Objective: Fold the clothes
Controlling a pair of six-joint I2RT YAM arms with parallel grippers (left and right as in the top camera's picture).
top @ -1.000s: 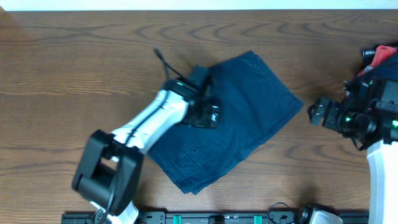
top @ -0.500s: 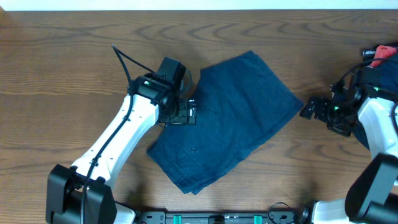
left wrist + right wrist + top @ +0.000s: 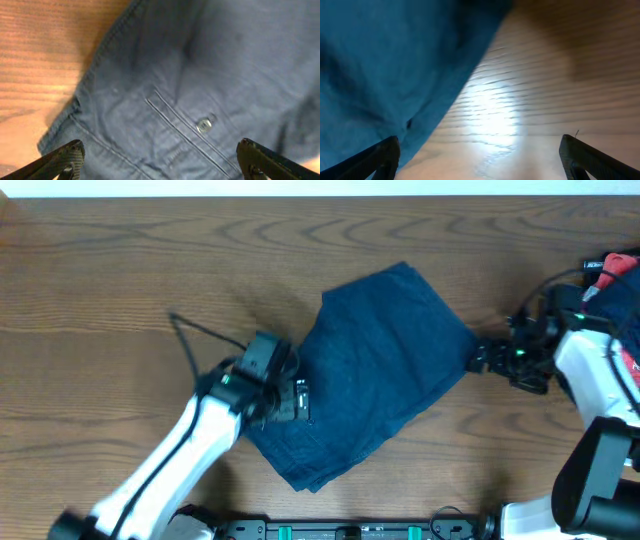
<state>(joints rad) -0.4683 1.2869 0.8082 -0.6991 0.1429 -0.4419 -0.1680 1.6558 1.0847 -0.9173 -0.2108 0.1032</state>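
Left gripper (image 3: 292, 400) moved down to lower-left edge of shorts (image 3: 385, 365); right gripper (image 3: 480, 358) reached right corner. Both wide apart, empty. Shorts lie folded flat on table (image 3: 120, 270), middle. Best pinch all layers, lift evenly.

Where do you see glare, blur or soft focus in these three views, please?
Overhead: evenly lit and sharp on the shorts and table. Left wrist: fairly clear around the button, softer toward the top. Right wrist: blurred throughout, with a bright glare patch on the table beside the shorts' edge.
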